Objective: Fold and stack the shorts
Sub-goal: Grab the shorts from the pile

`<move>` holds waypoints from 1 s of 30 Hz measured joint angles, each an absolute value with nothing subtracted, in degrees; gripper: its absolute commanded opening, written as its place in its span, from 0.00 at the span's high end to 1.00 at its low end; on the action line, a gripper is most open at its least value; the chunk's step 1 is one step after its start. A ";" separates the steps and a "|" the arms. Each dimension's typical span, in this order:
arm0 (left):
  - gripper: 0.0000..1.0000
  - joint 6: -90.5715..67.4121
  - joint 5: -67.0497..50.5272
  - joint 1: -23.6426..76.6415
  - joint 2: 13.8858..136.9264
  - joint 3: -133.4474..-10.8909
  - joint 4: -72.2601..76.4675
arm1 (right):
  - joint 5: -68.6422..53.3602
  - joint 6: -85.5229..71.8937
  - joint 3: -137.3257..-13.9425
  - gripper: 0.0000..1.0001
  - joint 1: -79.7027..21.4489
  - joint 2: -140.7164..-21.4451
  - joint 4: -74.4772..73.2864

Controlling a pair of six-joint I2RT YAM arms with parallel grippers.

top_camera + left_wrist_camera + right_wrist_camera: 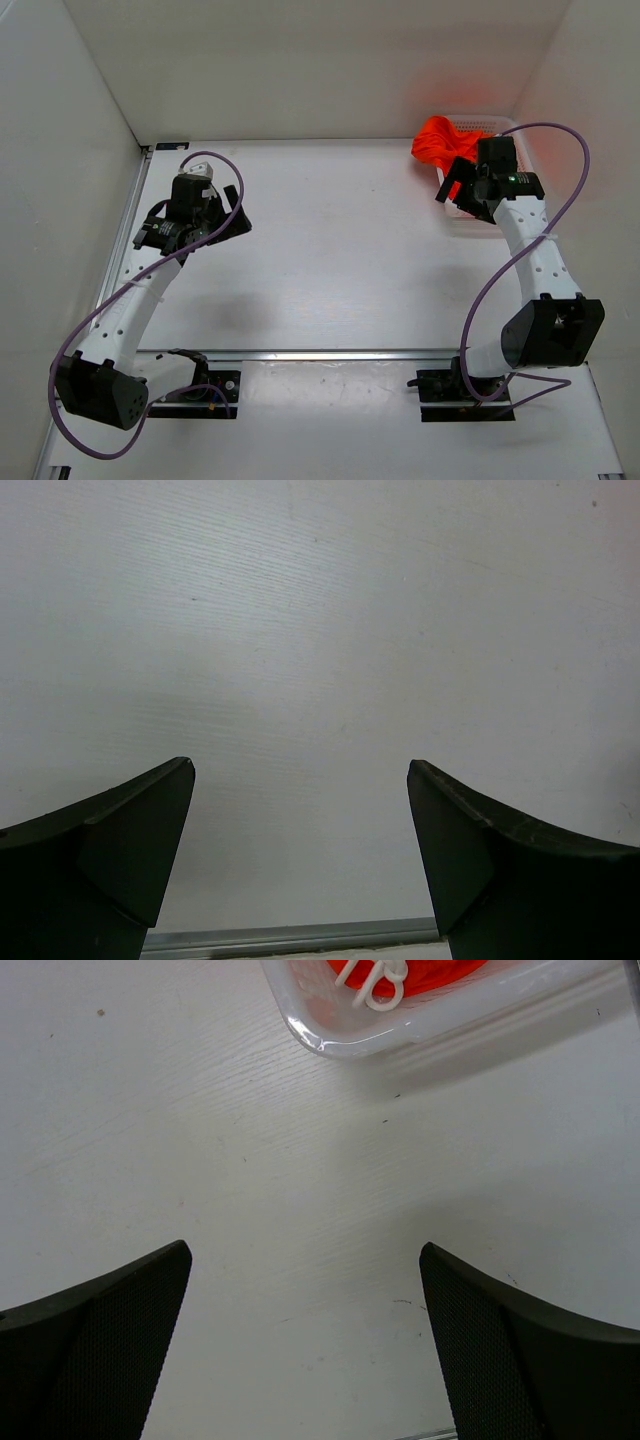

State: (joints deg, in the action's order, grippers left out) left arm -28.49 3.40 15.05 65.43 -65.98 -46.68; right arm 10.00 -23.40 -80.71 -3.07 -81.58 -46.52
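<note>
The orange-red shorts (441, 139) lie bunched in a white mesh basket (487, 124) at the table's back right, spilling over its left rim. In the right wrist view the shorts (425, 972) and their white drawstring (375, 982) show behind the basket's corner wall (340, 1030). My right gripper (452, 186) hovers just in front of that basket, open and empty (305, 1250), over bare table. My left gripper (238, 218) is far off at the left side, open and empty (300, 770), also over bare table.
White walls close in the table on the left, back and right. A metal rail (133, 210) runs along the left edge and another (300, 354) across the front by the arm bases; a rail (290, 938) also shows in the left wrist view.
</note>
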 measured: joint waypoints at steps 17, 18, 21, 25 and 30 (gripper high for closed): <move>0.01 -28.49 3.68 15.07 65.43 -65.98 -46.68 | 10.72 -23.40 -80.71 0.01 -3.09 -81.58 -46.54; 0.01 -28.49 3.68 15.07 65.43 -65.98 -46.68 | 11.11 -23.40 -80.71 0.01 -3.09 -81.58 -46.54; 0.01 -28.49 3.66 15.05 65.43 -65.98 -46.68 | 12.93 -23.40 -80.75 0.01 -3.07 -81.69 -46.61; 0.01 -28.32 3.66 15.05 65.43 -65.98 -46.68 | 16.10 -23.27 -83.22 0.01 -3.07 -83.79 -47.68; 0.01 -28.29 3.66 14.79 65.45 -65.98 -46.68 | 19.03 -22.90 -90.65 0.01 -2.39 -89.21 -49.01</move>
State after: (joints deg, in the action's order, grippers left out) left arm -28.29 3.66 14.79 65.45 -65.98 -46.68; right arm 19.03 -22.90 -90.65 -2.39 -89.21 -49.01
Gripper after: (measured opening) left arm 0.989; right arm 0.994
